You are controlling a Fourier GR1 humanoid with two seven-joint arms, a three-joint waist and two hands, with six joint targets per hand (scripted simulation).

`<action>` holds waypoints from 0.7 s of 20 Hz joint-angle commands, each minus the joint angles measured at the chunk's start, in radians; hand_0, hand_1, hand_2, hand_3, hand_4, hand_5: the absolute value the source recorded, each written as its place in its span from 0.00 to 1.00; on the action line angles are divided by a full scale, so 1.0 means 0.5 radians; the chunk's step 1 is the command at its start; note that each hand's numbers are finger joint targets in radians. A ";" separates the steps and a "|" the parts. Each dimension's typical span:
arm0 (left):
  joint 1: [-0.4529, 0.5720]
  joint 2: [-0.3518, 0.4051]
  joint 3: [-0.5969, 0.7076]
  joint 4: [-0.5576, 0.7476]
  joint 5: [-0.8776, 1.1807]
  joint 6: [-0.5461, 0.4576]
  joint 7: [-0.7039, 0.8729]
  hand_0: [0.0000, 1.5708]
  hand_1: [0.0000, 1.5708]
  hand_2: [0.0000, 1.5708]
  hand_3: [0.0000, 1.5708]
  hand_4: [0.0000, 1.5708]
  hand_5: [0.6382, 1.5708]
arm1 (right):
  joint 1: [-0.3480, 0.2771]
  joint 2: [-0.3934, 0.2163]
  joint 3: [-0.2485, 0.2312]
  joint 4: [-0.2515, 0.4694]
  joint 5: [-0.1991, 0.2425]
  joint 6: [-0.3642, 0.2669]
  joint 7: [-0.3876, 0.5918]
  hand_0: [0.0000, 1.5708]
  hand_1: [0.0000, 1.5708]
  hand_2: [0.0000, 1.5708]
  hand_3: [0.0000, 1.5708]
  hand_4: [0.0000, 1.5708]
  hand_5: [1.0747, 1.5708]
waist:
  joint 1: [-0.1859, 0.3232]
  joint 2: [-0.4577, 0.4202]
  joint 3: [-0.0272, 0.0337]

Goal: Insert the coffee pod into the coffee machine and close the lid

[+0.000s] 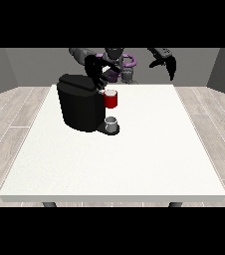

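Note:
A black coffee machine (78,105) stands on the left half of the white table (134,159). Its lid (77,82) is open. A red pod holder (111,99) juts from its front, and a small grey cup (112,124) sits on the base below it. The hand at the view's left (96,70) hovers over the machine's top front edge, just above the red part, with fingers spread. The hand at the view's right (167,62) is raised off the table at the back right, fingers hanging relaxed. A bit of the coffee pod shows between the fingers of the hand at the view's left.
The robot's torso (118,64) stands behind the table's far edge. Wooden floor surrounds the table, and grey walls close the back.

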 commanded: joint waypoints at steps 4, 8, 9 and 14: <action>-0.181 0.025 -0.008 0.026 0.029 -0.054 -0.038 0.00 0.00 0.00 0.00 0.27 1.00 | -0.301 0.113 0.103 -0.139 0.034 0.013 -0.058 0.00 0.00 0.00 0.00 0.15 1.00 | 0.240 0.150 -0.037; -0.149 -0.047 -0.073 0.053 0.031 -0.068 -0.011 0.00 0.00 0.00 0.00 0.28 1.00 | -0.341 0.033 0.068 -0.237 0.017 0.077 0.132 0.00 0.00 0.00 0.00 0.06 1.00 | 0.302 0.103 -0.037; -0.168 -0.015 -0.060 0.029 0.019 -0.068 -0.058 0.00 0.00 0.00 0.00 0.25 1.00 | -0.277 0.044 0.079 -0.249 0.052 0.037 0.078 0.00 0.00 0.00 0.00 0.09 1.00 | 0.339 0.169 -0.035; -0.249 -0.029 -0.071 0.037 0.042 -0.088 -0.021 0.00 0.00 0.00 0.00 0.27 1.00 | -0.302 -0.076 0.045 -0.349 0.096 0.079 0.136 0.00 0.00 0.00 0.00 0.00 1.00 | 0.427 0.239 -0.034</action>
